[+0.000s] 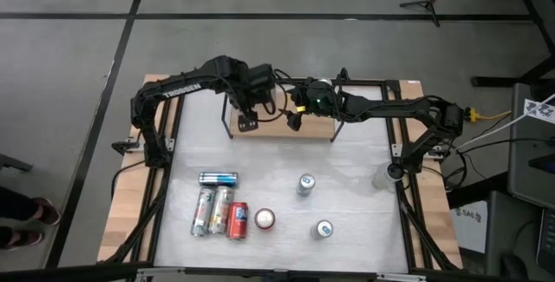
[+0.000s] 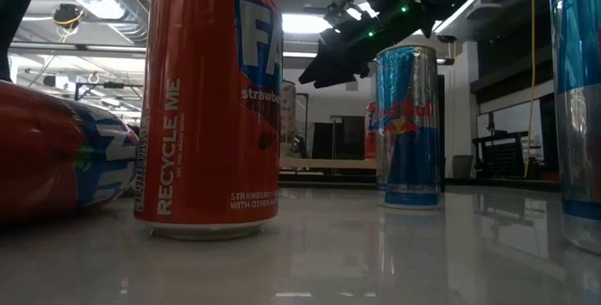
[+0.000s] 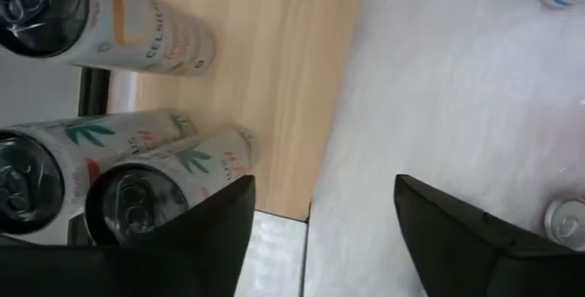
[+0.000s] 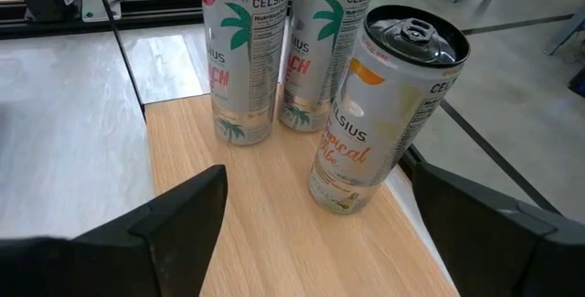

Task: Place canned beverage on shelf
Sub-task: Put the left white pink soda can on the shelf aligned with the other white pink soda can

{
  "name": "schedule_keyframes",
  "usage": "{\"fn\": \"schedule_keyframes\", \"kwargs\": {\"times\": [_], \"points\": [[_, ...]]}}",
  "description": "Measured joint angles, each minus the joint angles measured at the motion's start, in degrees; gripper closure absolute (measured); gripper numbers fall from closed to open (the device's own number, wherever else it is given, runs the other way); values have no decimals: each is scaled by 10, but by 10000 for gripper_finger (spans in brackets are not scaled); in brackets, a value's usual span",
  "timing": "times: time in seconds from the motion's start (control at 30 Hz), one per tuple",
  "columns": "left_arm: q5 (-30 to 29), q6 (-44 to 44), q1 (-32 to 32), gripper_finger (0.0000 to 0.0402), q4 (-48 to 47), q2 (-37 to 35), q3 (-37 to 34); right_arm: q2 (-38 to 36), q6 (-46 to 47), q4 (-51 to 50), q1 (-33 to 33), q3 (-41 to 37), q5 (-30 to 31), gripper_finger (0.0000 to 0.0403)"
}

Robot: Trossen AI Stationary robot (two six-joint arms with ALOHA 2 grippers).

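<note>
Cans (image 4: 274, 50) stood upright on shelf (image 4: 274, 233), upper center; right end effector (image 4: 311, 233) open just before them, left end effector (image 3: 320, 233) open.

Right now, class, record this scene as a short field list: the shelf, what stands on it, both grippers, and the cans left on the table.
shelf: light-wood board at the table's far side
on shelf: three white Celsius cans upright
left gripper: open, holding nothing, over the shelf's edge beside the cans
right gripper: open, holding nothing, above the shelf facing the cans
table: white top
loose cans: four lying, three upright, including a red can
</note>
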Motion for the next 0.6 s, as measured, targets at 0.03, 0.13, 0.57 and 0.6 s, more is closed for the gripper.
{"fn": "schedule_keyframes", "kwargs": {"times": [0.03, 0.13, 0.57, 0.6], "points": [[0, 0, -1, 162, 0, 0, 0, 0, 0, 0, 0, 0, 0, 56], [0, -6, -5, 184, 0, 0, 0, 0, 0, 0, 0, 0, 0, 56], [-2, -26, -7, 270, 1, 0, -66, 0, 0, 0, 0, 0, 0, 56], [-4, -25, -7, 276, 8, 0, -76, 0, 0, 0, 0, 0, 0, 56]]}}
